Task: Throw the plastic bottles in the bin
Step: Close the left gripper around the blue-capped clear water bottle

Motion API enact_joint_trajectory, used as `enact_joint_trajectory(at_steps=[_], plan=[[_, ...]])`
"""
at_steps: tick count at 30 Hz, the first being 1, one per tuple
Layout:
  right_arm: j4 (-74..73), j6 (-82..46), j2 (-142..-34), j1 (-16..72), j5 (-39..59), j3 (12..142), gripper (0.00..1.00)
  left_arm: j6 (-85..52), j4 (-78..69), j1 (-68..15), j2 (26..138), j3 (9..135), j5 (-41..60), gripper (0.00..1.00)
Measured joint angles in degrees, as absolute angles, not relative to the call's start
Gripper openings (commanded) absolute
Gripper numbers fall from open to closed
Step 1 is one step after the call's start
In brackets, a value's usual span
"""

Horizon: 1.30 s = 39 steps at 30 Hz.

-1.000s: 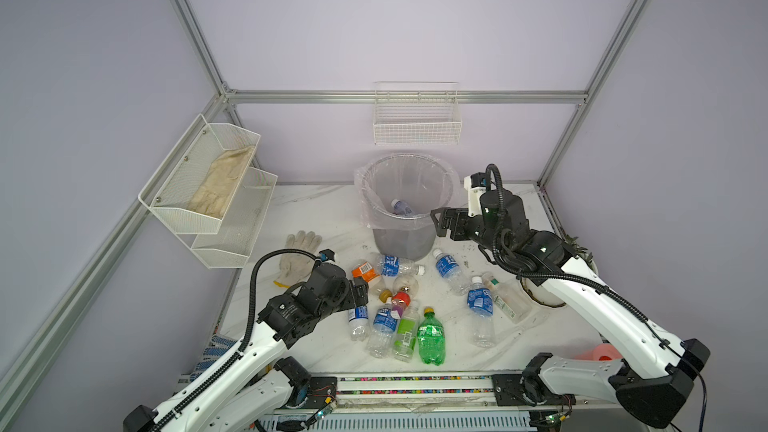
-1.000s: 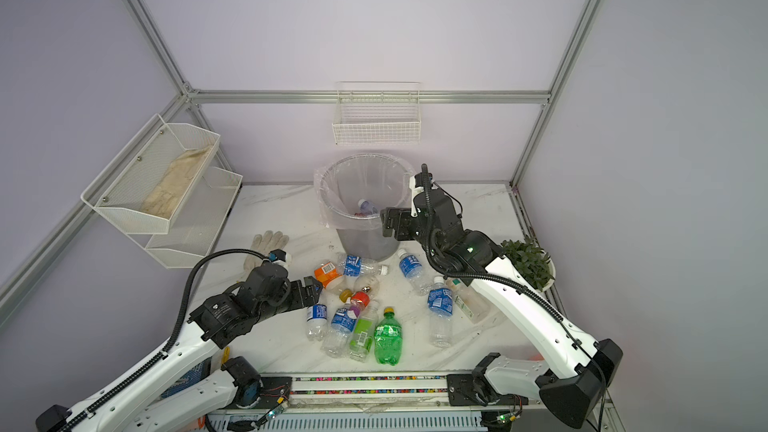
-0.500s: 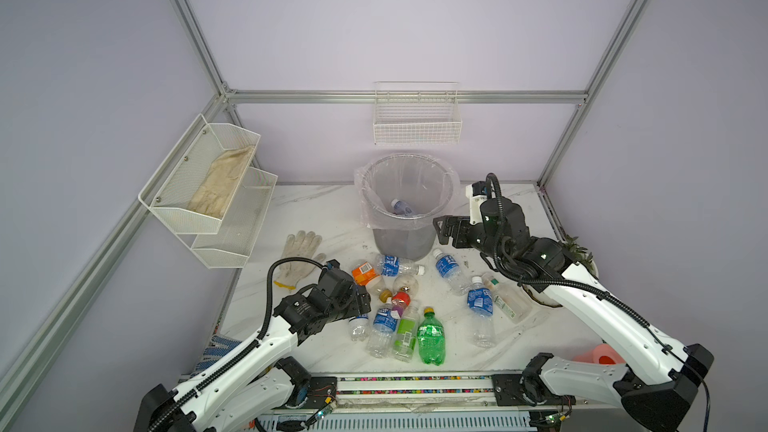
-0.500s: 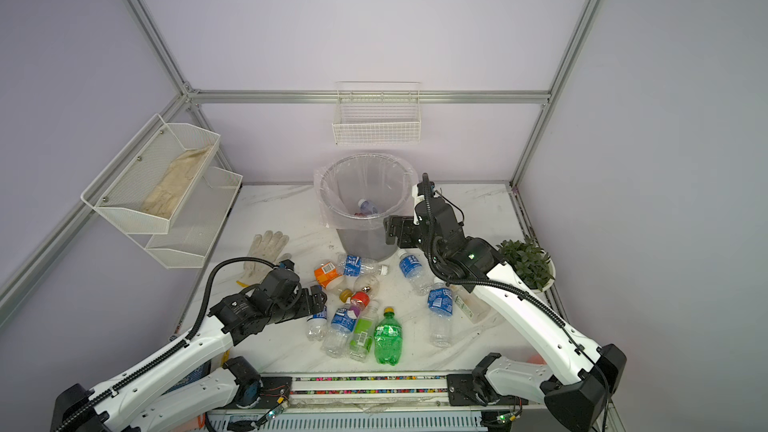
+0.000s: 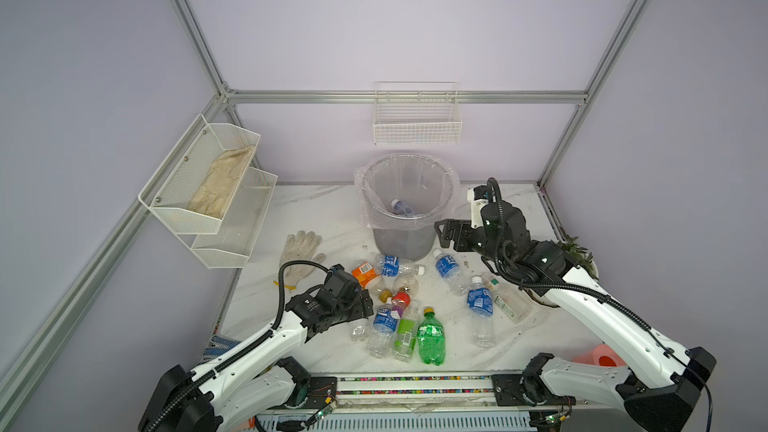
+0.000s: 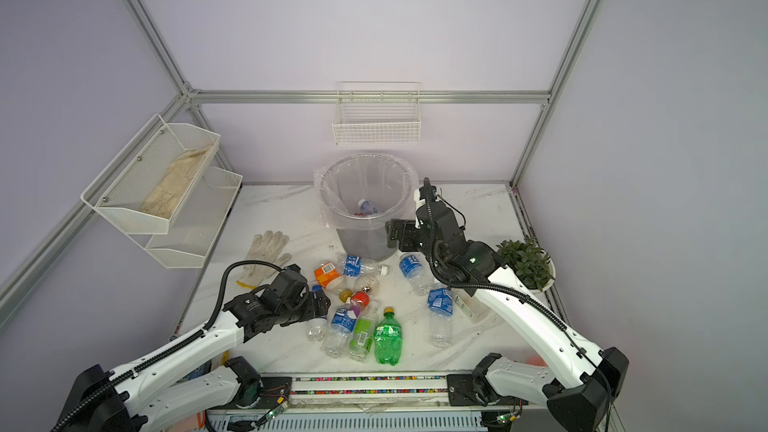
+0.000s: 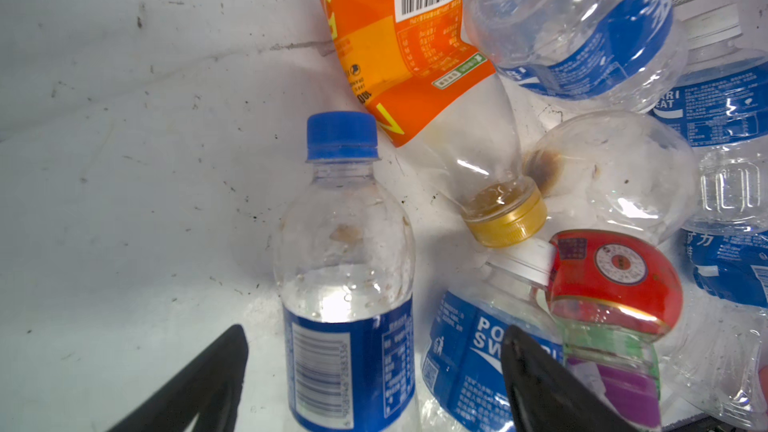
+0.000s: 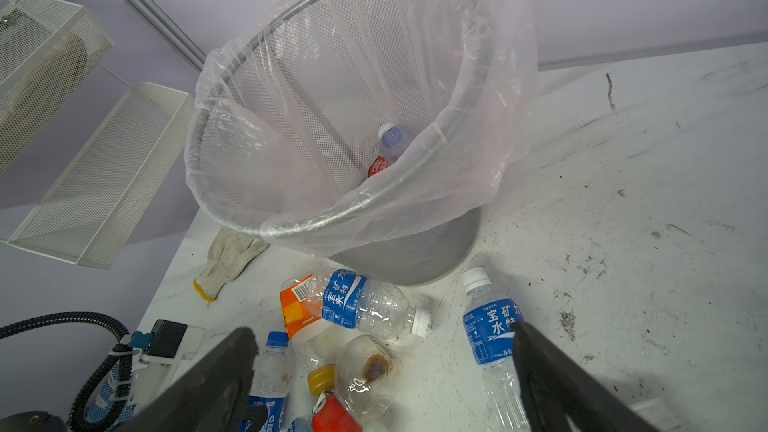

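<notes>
Several plastic bottles lie in a heap in front of the bin, which has one clear bottle inside. My left gripper is open and low over the heap's left edge. Its fingers straddle a blue-capped, blue-labelled bottle with a gap on each side. An orange-labelled bottle lies just beyond it. A green bottle lies at the front. My right gripper hangs open and empty beside the bin's right wall.
A white glove lies left of the heap. Two white mesh baskets hang on the left wall and a wire basket hangs on the back wall. A potted plant stands at the right edge, behind my right arm.
My left arm has come down and forward, bringing its gripper around the blue-capped bottle, with the jaws slightly narrower. My right gripper has sunk a little beside the bin.
</notes>
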<state>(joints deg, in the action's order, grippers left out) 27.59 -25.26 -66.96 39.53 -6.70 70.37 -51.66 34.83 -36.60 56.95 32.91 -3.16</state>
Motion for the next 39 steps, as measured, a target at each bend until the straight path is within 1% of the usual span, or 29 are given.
enact_joint_trajectory(at_steps=[10, 19, 22, 29, 32, 34, 39], plan=[[27.57, -25.47, -66.00, 39.53, -6.72, 68.84, 0.97, -52.01, 32.21, -36.95, 59.51, 31.22, -3.07, 0.89], [27.51, -25.89, -65.17, 39.53, -6.81, 67.99, 0.97, -52.14, 30.09, -37.32, 61.76, 29.82, -2.74, 0.83], [27.40, -26.20, -65.12, 39.53, -6.83, 67.96, 0.97, -52.45, 29.45, -37.52, 62.35, 29.26, -2.72, 0.77], [27.40, -26.52, -65.12, 39.53, -6.85, 67.96, 0.97, -53.36, 28.69, -37.65, 62.33, 28.53, -3.14, 0.56], [27.40, -26.57, -65.12, 39.53, -6.83, 67.96, 0.97, -53.47, 28.45, -37.65, 61.65, 28.14, -3.42, 0.49], [27.40, -26.59, -65.06, 39.53, -6.83, 67.94, 0.97, -53.54, 28.32, -37.65, 61.14, 27.81, -3.49, 0.46], [27.40, -26.70, -64.60, 39.53, -6.83, 67.85, 0.97, -53.56, 28.86, -37.65, 59.13, 27.51, -4.43, 0.45]])
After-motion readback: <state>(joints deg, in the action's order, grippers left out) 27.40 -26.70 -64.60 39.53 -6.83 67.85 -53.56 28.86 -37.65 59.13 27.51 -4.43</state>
